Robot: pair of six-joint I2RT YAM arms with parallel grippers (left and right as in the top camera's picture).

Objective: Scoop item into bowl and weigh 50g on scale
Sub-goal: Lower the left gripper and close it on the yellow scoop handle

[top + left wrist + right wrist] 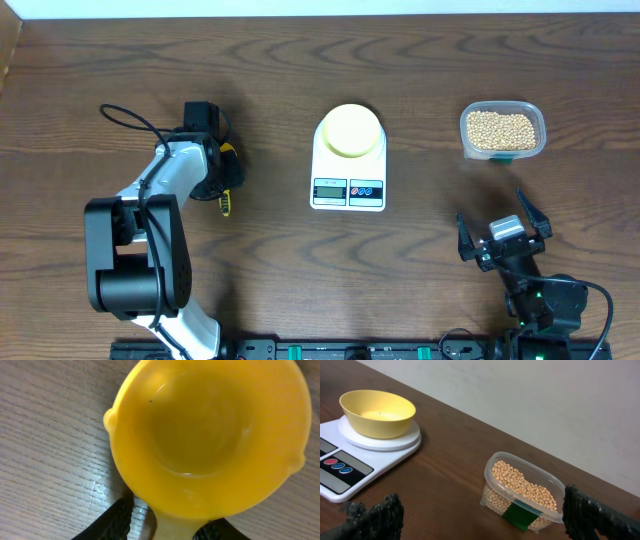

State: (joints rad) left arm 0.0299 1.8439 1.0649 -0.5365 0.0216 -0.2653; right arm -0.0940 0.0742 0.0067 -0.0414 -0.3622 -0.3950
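Observation:
The yellow scoop (210,435) lies empty on the table at the left, its cup filling the left wrist view. My left gripper (170,527) straddles its handle; one finger (112,522) stands a sliver off it, the other touches it, so the jaws are open. Overhead, the scoop (227,190) peeks out from under that gripper (222,175). The pale-yellow bowl (350,130) sits empty on the white scale (348,190) at the centre. The beans (502,128) fill a clear tub (535,115) at the right. My right gripper (502,235) hangs wide open, short of the tub, holding nothing.
From the right wrist I see the tub (492,460) of beans (522,485) ahead, with a green label on its side, and the bowl (377,412) on the scale (340,470) at the left. A pale wall runs behind the table's far edge.

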